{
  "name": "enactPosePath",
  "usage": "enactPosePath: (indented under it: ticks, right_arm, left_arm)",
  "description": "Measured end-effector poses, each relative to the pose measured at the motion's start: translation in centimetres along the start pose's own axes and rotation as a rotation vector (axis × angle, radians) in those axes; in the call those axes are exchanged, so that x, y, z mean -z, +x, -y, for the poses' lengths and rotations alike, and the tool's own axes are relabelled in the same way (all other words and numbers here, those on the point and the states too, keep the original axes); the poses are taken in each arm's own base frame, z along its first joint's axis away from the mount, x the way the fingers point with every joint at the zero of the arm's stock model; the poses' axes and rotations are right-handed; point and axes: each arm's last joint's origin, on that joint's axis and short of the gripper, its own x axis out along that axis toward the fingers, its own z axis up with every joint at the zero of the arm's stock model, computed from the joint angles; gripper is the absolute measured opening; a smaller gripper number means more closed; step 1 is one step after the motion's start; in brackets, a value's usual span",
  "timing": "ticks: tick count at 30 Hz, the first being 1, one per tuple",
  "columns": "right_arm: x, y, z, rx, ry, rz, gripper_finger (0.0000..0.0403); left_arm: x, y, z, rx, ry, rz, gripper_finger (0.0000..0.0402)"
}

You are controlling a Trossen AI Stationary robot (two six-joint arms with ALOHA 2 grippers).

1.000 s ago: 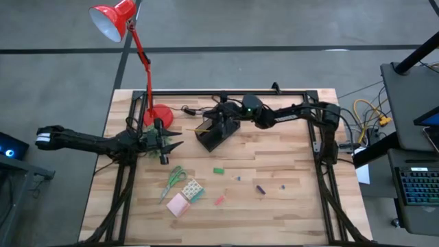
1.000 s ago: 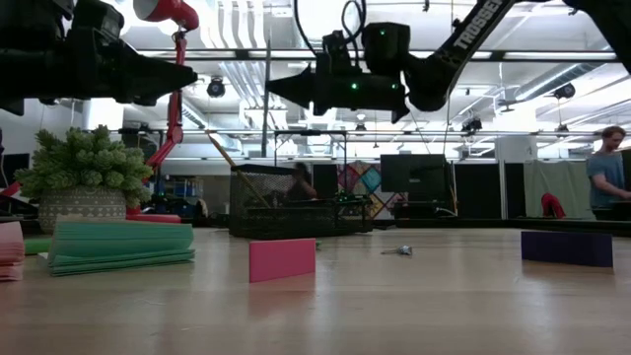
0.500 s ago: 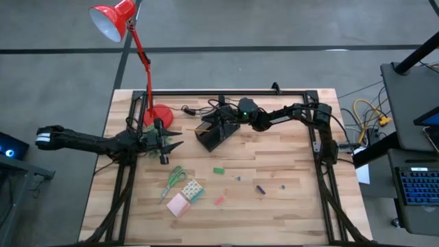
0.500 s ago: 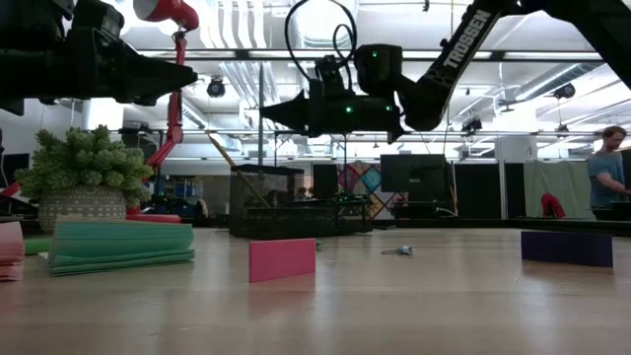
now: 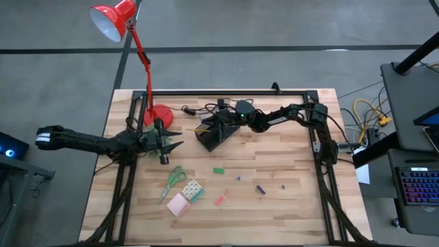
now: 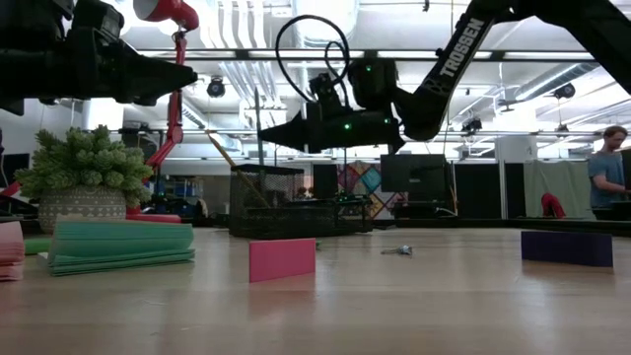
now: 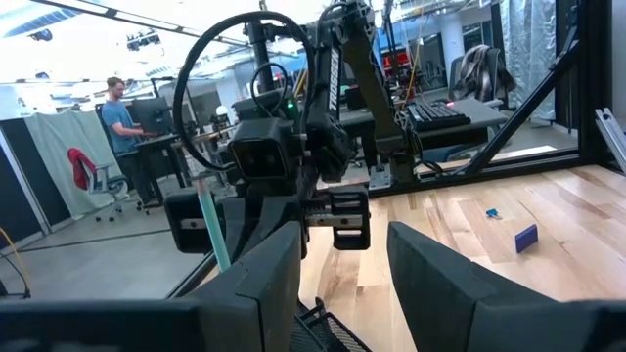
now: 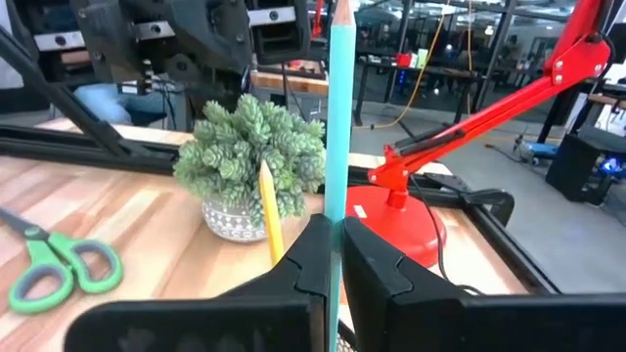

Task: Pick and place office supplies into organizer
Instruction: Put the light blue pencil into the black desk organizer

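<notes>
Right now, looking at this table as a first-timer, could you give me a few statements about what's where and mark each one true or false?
1. The right gripper is shut on a teal pencil. True.
2. The green-handled scissors are already in the organizer. False: they lie on the table, near the pink sticky-note pad.
3. The left gripper holds the scissors. False: its fingers stand apart with nothing between them.
4. A yellow pencil stands slanted in the organizer. True.
5. The red desk lamp has its base on the table's right side. False: its base is at the far left corner.
</notes>
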Motion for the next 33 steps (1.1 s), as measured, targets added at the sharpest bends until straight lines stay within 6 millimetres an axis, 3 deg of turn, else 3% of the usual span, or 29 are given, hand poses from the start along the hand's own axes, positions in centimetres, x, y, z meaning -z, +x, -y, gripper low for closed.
enactPosePath:
  ticks: [33]
  right_arm:
    - [1.7,-0.3,0.1,-0.023,-0.062,-0.178,0.001]
  left_arm:
    - [0.0,0.0,0.0,0.0,0.0,0.0,0.0142]
